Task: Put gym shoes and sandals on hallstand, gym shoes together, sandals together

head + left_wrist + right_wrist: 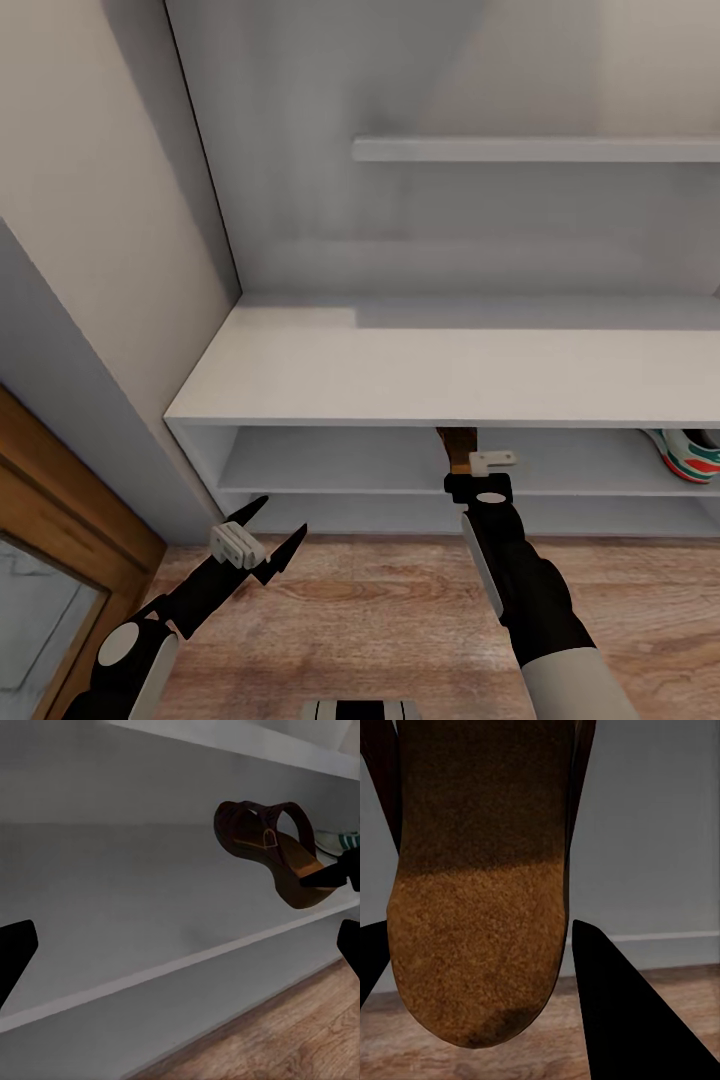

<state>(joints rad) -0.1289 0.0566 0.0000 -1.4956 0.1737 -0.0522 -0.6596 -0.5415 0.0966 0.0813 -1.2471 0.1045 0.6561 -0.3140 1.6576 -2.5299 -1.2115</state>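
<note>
Right gripper clamped on 1 sandal, heel end, toe pushed ahead into the hallstand shelf to land off-floor; left gripper apart, idle

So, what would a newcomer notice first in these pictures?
First, the right gripper holding a maroon sandal into the upper open shelf of the pale hallstand. Next, a gym shoe with green stripes already on that shelf, far right. The left gripper hangs open above the wood floor.
</note>
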